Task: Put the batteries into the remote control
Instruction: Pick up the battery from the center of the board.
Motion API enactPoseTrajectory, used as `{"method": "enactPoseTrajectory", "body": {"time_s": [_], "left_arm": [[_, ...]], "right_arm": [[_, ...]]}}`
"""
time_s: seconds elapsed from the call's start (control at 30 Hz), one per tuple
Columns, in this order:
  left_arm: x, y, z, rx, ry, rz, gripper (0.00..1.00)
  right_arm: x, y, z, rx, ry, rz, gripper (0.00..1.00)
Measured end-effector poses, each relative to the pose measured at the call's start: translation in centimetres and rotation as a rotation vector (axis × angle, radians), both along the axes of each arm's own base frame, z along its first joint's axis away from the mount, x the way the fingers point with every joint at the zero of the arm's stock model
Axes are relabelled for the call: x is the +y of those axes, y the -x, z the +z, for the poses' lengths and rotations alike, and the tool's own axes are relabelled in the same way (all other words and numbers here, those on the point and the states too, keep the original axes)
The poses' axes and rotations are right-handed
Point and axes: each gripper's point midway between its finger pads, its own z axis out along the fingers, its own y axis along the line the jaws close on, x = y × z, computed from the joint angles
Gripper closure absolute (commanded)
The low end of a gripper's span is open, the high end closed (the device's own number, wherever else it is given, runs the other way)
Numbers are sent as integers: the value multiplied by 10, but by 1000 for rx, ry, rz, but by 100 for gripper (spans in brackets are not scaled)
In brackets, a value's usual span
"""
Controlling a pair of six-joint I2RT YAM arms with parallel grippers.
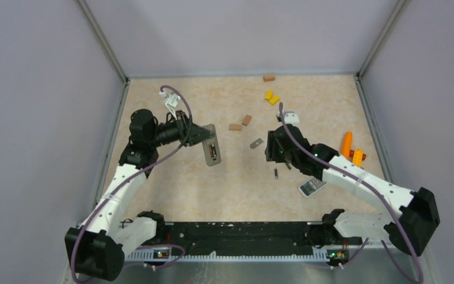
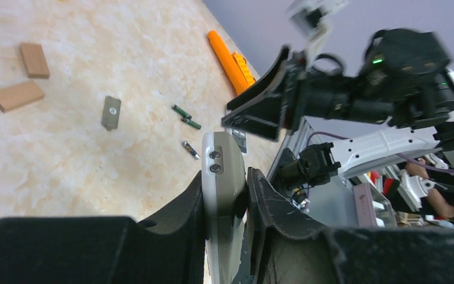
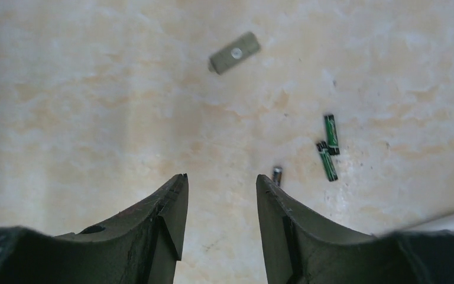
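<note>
Battery pick-up step: left gripper [image 1: 203, 137] clamps the remote [image 1: 212, 152] mid-left of the overhead view, right gripper [image 3: 221, 183] parted and empty; next, I judge, centre over one of the batteries [image 3: 331, 135] right of its wrist view.

Overhead looks down; both wrist views close, share batteries [image 3: 331, 135].

No text, label, brand or number is legible; the batteries [image 3: 331, 134] lying just ahead of the right gripper [image 3: 220, 178] show too small for any print
</note>
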Motion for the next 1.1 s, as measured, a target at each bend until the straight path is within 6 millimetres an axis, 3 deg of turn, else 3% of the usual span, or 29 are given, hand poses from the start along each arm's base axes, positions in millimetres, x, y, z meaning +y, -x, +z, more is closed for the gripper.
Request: {"method": "enactPoseTrajectory", "body": {"time_s": [0.17, 0.33, 0.67, 1.1], "left_arm": [[2, 0, 9, -78, 21, 29, 100], [3, 0, 9, -101, 44, 41, 99], [3, 1, 11, -134, 57, 45, 99], [3, 0, 14, -141, 64, 44, 99]], "right_arm": [[-23, 3, -66, 150, 132, -59, 58], [-33, 7, -108, 253, 202, -80, 61], [-27, 5, -149, 351, 237, -67, 72], [-33, 9, -164, 383, 254, -96, 76]]}}
